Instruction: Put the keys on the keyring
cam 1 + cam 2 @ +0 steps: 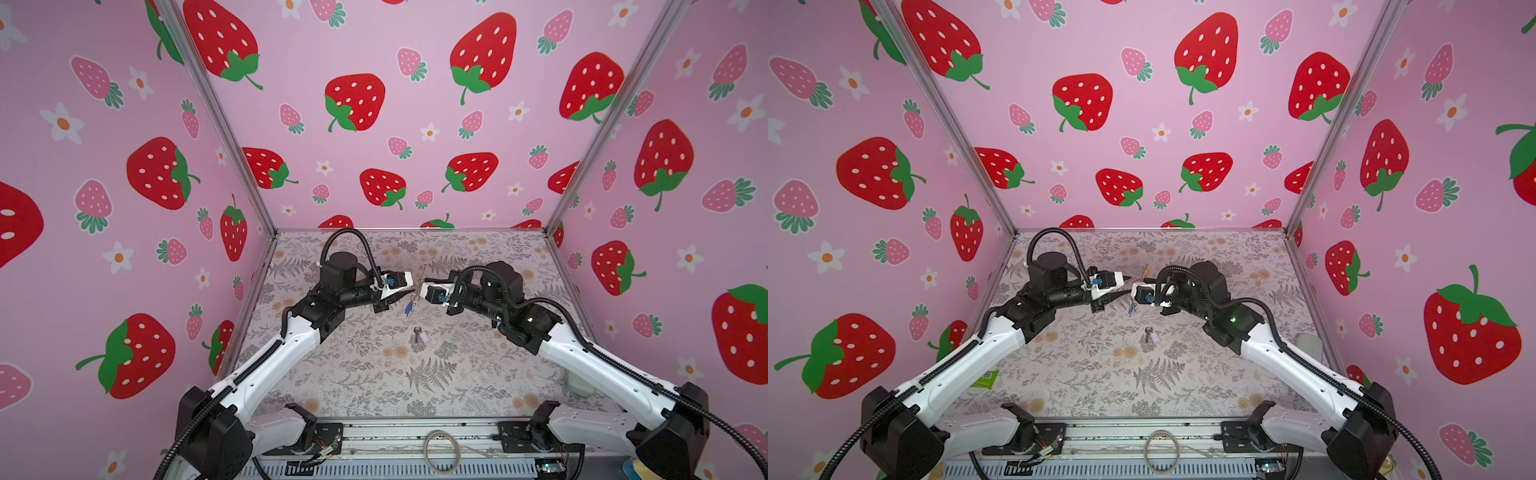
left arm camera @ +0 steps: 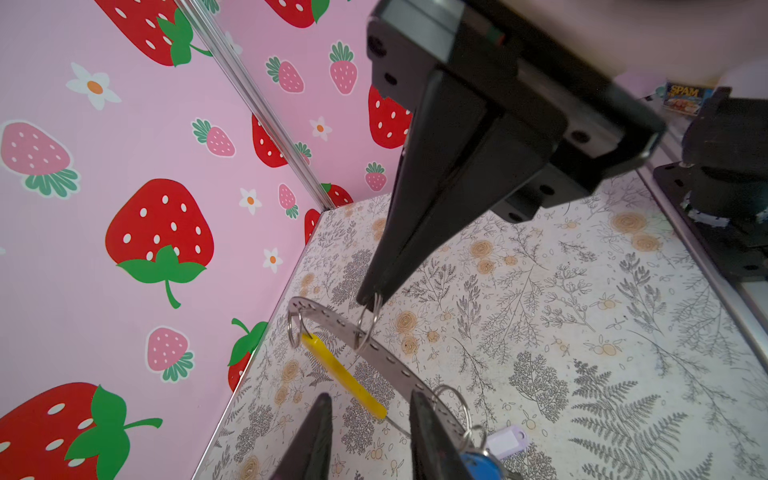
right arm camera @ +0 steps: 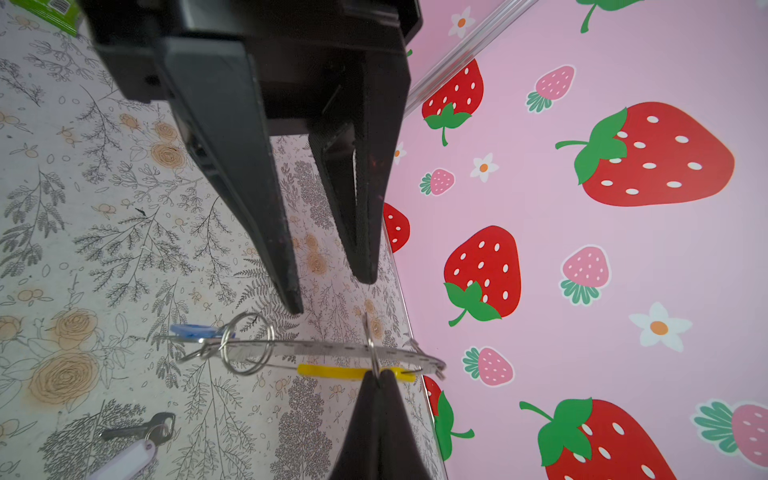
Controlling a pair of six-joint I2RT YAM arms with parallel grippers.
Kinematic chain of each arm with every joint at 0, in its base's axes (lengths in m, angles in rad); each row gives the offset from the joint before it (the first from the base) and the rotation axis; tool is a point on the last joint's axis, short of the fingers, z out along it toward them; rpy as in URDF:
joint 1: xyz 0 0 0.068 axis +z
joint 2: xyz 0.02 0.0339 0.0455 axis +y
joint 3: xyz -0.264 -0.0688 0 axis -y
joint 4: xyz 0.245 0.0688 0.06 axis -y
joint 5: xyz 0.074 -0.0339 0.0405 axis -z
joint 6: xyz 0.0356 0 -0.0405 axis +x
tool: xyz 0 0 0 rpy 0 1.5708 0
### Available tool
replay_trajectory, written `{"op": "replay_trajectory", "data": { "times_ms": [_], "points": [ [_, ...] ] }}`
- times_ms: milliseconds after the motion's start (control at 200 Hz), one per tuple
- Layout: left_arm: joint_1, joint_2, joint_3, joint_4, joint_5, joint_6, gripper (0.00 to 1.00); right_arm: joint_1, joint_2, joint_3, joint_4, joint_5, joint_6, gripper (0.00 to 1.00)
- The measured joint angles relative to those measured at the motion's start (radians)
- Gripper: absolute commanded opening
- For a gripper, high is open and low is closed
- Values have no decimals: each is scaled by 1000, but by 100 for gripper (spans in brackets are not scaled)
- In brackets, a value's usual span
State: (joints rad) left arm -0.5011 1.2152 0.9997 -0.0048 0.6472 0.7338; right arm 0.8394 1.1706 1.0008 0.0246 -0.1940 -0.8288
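As right jaws pinch keyring [image 3: 324, 348], left half-open

Robot lab booth, strawberry-print walls [image 1: 374, 83]

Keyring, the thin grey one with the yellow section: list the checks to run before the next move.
1. Right gripper shut on a small metal loop of the thin grey keyring with a yellow section: ok.
2. Keyring held off the floral table: ok.
3. Dark key with blue plastic tag hangs from the keyring: ok.
4. Dark key with pale lilac plastic tag on the keyring: not ok, it lies on the table.
5. Left gripper open and empty: ok.
6. A loop ready to take the lilac-tagged key: cannot tell.
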Motion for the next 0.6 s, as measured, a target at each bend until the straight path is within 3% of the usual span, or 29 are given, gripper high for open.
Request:
{"op": "replay_trajectory", "data": {
  "times_ms": [600],
  "points": [
    [-60, 0, 20, -1, -84, 55, 28, 23, -32, -26, 22, 0, -64, 0]
  ]
}}
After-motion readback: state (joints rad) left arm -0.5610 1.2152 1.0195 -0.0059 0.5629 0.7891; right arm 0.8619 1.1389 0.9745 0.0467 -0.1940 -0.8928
